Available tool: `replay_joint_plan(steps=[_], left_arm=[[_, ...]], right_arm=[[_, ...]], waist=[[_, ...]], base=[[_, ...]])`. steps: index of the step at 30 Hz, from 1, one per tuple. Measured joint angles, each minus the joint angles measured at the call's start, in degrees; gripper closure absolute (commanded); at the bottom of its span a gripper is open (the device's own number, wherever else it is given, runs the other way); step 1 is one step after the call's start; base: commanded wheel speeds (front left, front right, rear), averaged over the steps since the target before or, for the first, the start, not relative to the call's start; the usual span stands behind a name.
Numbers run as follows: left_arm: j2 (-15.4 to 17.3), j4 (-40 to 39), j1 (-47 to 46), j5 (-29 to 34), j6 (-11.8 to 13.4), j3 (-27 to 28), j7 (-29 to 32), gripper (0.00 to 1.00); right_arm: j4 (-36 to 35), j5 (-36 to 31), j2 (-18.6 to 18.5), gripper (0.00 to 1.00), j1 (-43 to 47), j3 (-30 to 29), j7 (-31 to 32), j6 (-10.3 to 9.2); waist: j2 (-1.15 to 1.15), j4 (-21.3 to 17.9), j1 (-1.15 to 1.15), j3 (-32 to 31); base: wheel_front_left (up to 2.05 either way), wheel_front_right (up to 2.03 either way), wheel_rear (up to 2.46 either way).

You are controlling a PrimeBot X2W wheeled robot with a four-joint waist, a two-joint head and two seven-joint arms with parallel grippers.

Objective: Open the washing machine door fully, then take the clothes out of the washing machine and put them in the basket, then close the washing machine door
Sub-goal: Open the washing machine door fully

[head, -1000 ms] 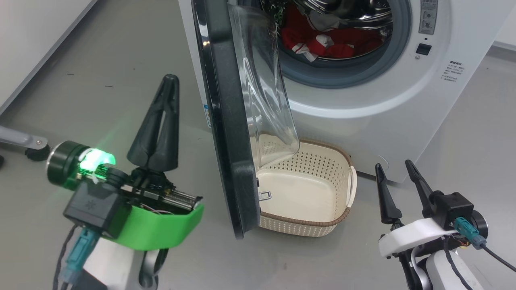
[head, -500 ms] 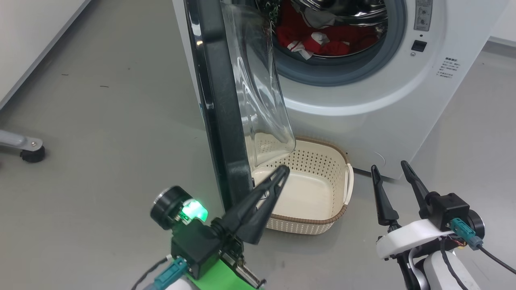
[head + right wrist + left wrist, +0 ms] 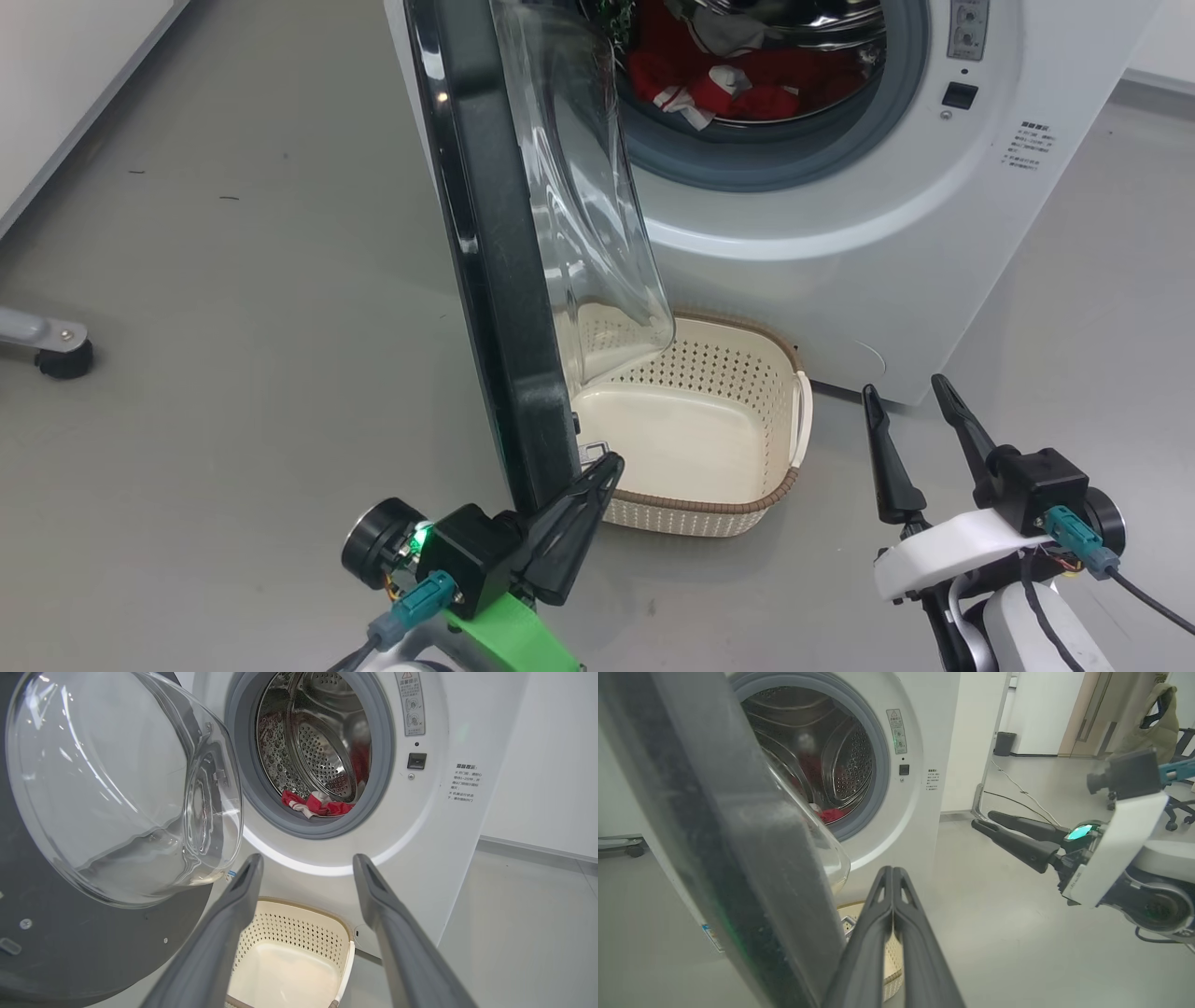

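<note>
**Door half open, swing not finished**

Nearest me, my left claw (image 3: 597,476) is clenched on nothing, fingers pressed flat together. Its tip sits at the near lower edge of the door (image 3: 495,280), on the inner, right-hand side. I cannot tell whether it actually touches the frame. My right claw (image 3: 904,386) waits at the near right, released and empty, fingers spread and aimed at the machine (image 3: 840,261), well apart from everything.

The door sticks out toward me almost edge-on, so I judge it about half open. Its glass bowl (image 3: 579,205) hangs over the left part of the basket (image 3: 719,509), which sits empty on the floor (image 3: 233,327) right against the machine's front. Farthest off, the clothes (image 3: 738,89) lie in a red heap at the bottom of the drum (image 3: 327,742).

So I am on the first step: opening the door fully. Next I would press the closed left claw against the inner face and sweep it left along the hinge arc. The tip has to stay on the frame and off the bowl. Once the door clears the basket, the right claw has a straight reach into the drum.
</note>
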Motion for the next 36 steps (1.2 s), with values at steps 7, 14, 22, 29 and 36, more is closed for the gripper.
replay_joint_plan(steps=[7,14,22,29,36], left_arm=[[0.0,1.6,0.1,0.0,0.8,1.2,0.5,1.00],[-0.4,2.8,0.1,-1.4,1.6,2.0,0.5,1.00],[-1.0,4.0,0.1,-1.9,2.4,3.0,0.3,1.00],[-1.4,4.6,0.3,-2.0,3.6,3.7,-0.7,1.00],[-1.6,5.4,1.2,-2.3,5.3,5.4,-1.7,1.00]], right_arm=[[0.0,-0.1,0.1,0.00,0.0,-0.4,0.0,0.42],[0.1,-0.2,0.2,0.00,0.0,-0.9,0.0,0.45],[0.3,-0.3,0.2,0.00,0.0,-1.3,0.0,0.92],[0.3,-0.7,0.3,0.00,0.0,-1.7,0.0,0.98],[0.3,-0.9,0.4,0.00,0.0,-2.8,0.0,0.98]], waist=[[0.00,-0.1,0.00,0.2],[0.00,0.0,0.00,0.4],[0.00,0.2,0.00,0.6],[0.00,0.4,0.00,0.7],[0.00,1.3,0.00,0.8]], base=[[0.00,0.00,0.00],[0.00,0.00,0.00],[0.00,0.00,0.00],[0.00,0.00,0.00],[0.00,0.00,0.00]])
